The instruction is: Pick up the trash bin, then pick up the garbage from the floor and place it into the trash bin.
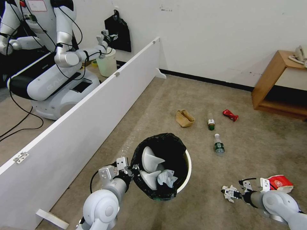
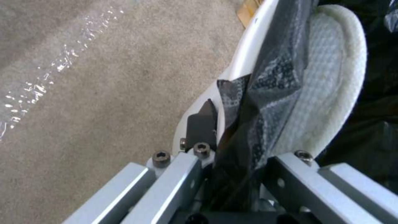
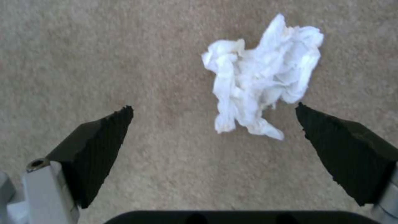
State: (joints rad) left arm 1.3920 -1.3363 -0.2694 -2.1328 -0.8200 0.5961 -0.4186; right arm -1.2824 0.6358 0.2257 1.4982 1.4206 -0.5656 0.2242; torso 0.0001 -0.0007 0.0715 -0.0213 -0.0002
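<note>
The left end effector (image 1: 134, 169) is clamped on the rim of the trash bin (image 1: 188, 166), pinching its black bag (image 2: 253, 102); two white slippers (image 1: 150, 159) sit inside. The right end effector (image 3: 213, 124) hangs wide open and empty above the carpet (image 3: 104, 62), with the crumpled tissue (image 3: 261, 77) lying between and just beyond its fingertips (image 3: 317, 124).

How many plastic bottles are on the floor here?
2. One bottle lies between the tan paper bag and the red wrapper; the other bottle lies nearer the robot. Others may be hidden inside the bin.
</note>
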